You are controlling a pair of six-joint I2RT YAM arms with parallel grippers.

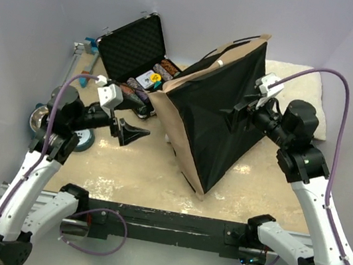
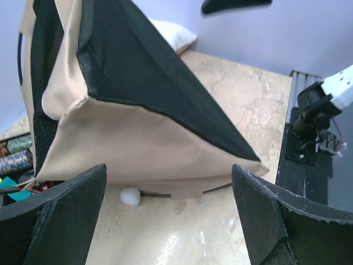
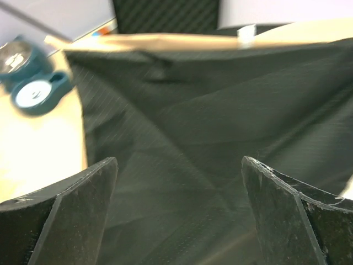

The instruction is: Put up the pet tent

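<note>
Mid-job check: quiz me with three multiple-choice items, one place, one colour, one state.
1. Where does the open case stand? A back left of the tent B right of the tent C in front of the tent
2. What colour is the pompom? A red B white C blue
3. The right tool is: A shut on the tent B shut on the case C open, empty
1 A: top view shows it behind the tent's left side. 2 B: left wrist view shows white. 3 C: its fingers stand wide apart.
</note>
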